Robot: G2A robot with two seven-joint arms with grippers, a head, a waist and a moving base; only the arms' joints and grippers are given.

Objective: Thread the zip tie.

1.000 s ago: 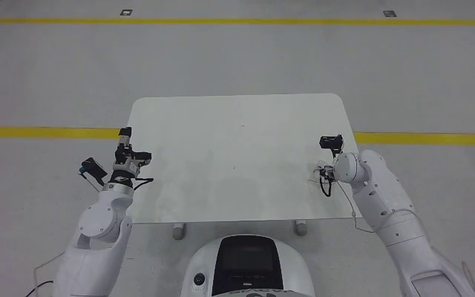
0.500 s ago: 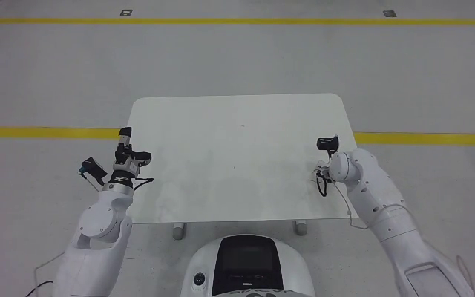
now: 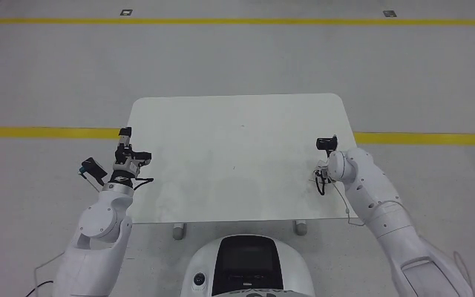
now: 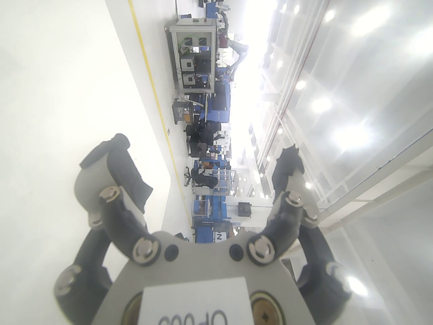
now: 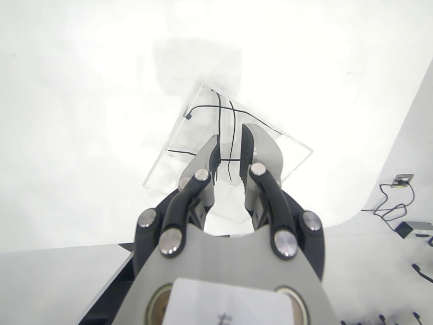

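Several black zip ties [image 5: 206, 106] lie crossed on a clear square plate [image 5: 184, 164] near the right edge of the white table [image 3: 237, 148]. My right gripper [image 5: 230, 140] hangs just over the plate, its fingers a narrow gap apart; one zip tie strand [image 5: 233, 126] runs through that gap, and whether it is pinched I cannot tell. From above, the dark loop at the right gripper [image 3: 320, 177] is its own cable. My left gripper [image 4: 203, 150] is at the table's left edge [image 3: 130, 146], wide open with nothing between its fingers, pointing out at the room.
The table's rounded corner [image 5: 368, 201] lies close beside the plate. Cables and a small box [image 5: 411, 228] sit on the floor past it. A yellow floor line [image 3: 44, 132] runs behind the table.
The right arm has shifted slightly toward the table's middle. The left arm has not moved.
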